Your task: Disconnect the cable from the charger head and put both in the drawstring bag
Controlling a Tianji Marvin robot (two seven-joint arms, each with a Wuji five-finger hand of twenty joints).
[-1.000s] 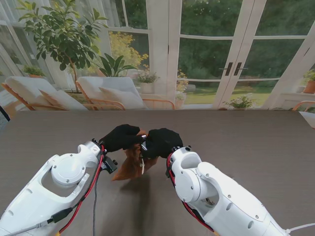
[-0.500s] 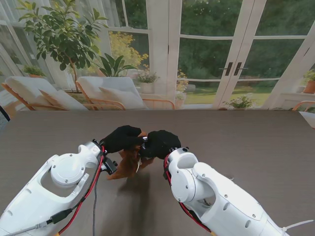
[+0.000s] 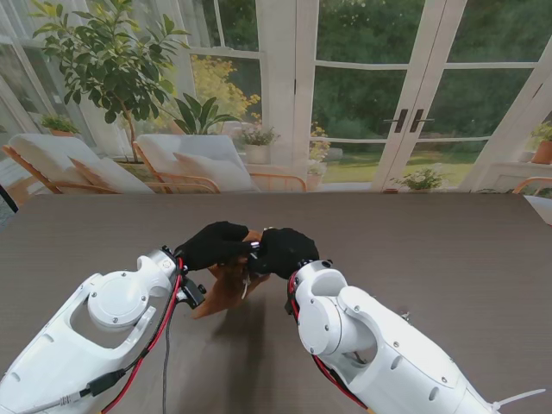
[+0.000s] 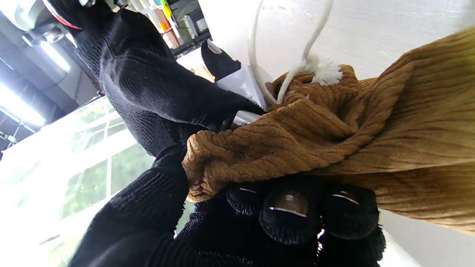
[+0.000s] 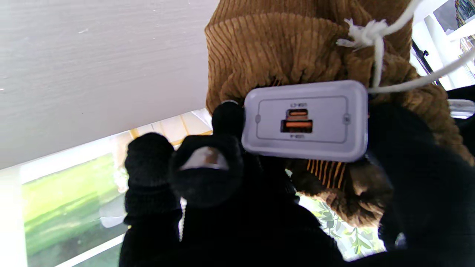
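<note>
A brown corduroy drawstring bag hangs between my two black-gloved hands over the table's middle. My left hand is shut on the bag's gathered rim, fingers curled under the cloth. My right hand is part open, holding the white charger head, whose empty port face shows at the bag's mouth. No cable is plugged into it. The white drawstring with a knot trails past the charger. The cable itself is not in sight.
The grey-brown table top stretches around the hands. Glass doors, potted plants and lounge chairs stand beyond its far edge. A pale object lies at the far right edge.
My right hand has edged left, staying part open beside the left hand at the bag's mouth. The bag has shifted slightly nearer to the left arm.
</note>
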